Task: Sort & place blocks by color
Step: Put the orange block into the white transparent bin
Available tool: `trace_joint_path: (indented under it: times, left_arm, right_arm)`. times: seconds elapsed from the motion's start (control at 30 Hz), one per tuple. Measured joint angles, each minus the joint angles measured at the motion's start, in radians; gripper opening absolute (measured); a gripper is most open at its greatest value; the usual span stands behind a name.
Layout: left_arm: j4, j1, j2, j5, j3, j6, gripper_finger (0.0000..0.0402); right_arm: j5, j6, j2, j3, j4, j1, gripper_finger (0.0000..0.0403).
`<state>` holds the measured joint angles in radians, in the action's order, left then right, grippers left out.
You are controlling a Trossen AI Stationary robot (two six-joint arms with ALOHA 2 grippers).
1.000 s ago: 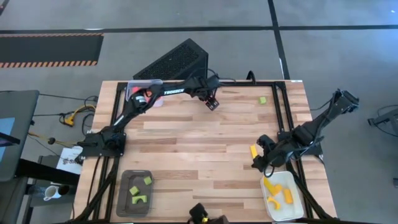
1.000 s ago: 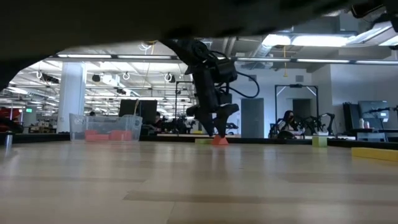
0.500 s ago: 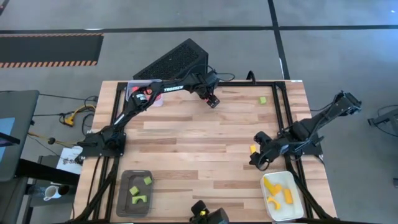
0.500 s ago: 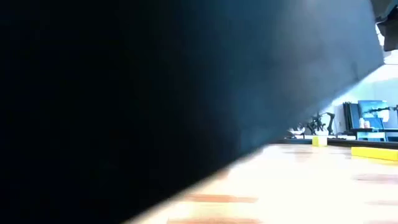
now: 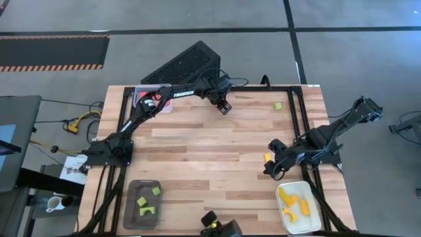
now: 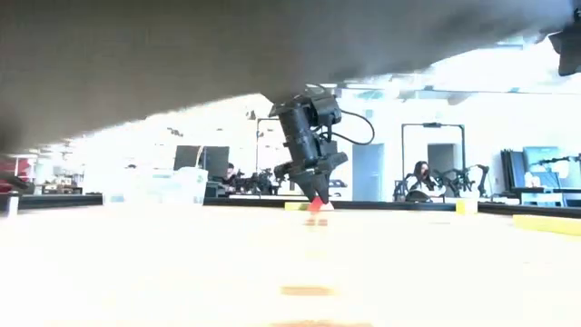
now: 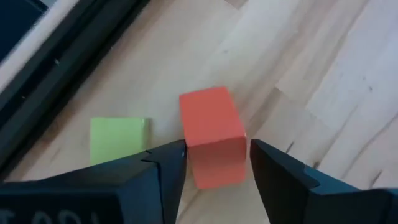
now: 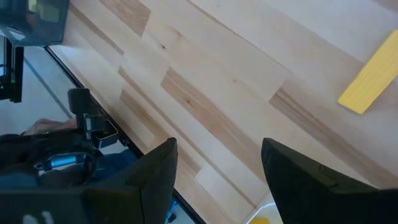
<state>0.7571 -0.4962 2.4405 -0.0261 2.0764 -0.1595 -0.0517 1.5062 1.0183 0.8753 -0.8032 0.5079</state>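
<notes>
A red block [image 7: 211, 137] rests on the table near its far edge, beside a light green block [image 7: 118, 140]. My left gripper [image 7: 216, 155] points down over the red block [image 6: 315, 204], one finger on either side of it with narrow gaps. A yellow bar [image 5: 267, 157] lies on the table at the right. My right gripper [image 5: 270, 167] is open and empty just near of the bar, which also shows in the right wrist view [image 8: 371, 74]. Another green block [image 5: 278, 105] lies at the far right. My left gripper's fingers [image 7: 168, 165] stand close against two opposite sides of the red block [image 7: 189, 149], coming from above. I cannot tell whether they touch it. The block rests on the table.
A clear tray [image 5: 152, 97] holding red pieces stands at the far left. A dark grey tray [image 5: 131, 210] holds green blocks at the near left. A white tray [image 5: 314, 220] holds yellow pieces at the near right. A dark blur covers the top of the low view.
My left gripper has gone a little toward the table's far edge, staying over the red block. My right gripper has gone a little toward the far edge, closer to the yellow bar. A dark shape swept across the low view and has partly cleared.
</notes>
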Motion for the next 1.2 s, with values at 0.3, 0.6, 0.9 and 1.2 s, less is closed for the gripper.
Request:
trace_joint_path:
  times: [0.3,0.6,0.9,1.2]
  left_arm:
    - [0.238,-0.004,-0.002,0.054,0.227,0.078,0.0088]
    - [0.271,-0.010,-0.061,0.003,0.253,0.070,0.0055]
    - [0.226,-0.019,-0.053,0.060,0.168,-0.030,0.0171]
    - [0.120,0.008,-0.048,-0.060,0.072,-0.116,0.0316]
  right_arm:
    - [0.000,-0.042,0.000,0.000,0.003,0.000,0.0255]
    - [-0.005,-0.049,0.000,0.000,0.004,-0.007,0.0255]
    - [-0.004,-0.108,0.000,0.000,0.010,-0.073,0.0255]
    - [0.037,-0.156,0.000,0.000,0.043,-0.113,0.0255]
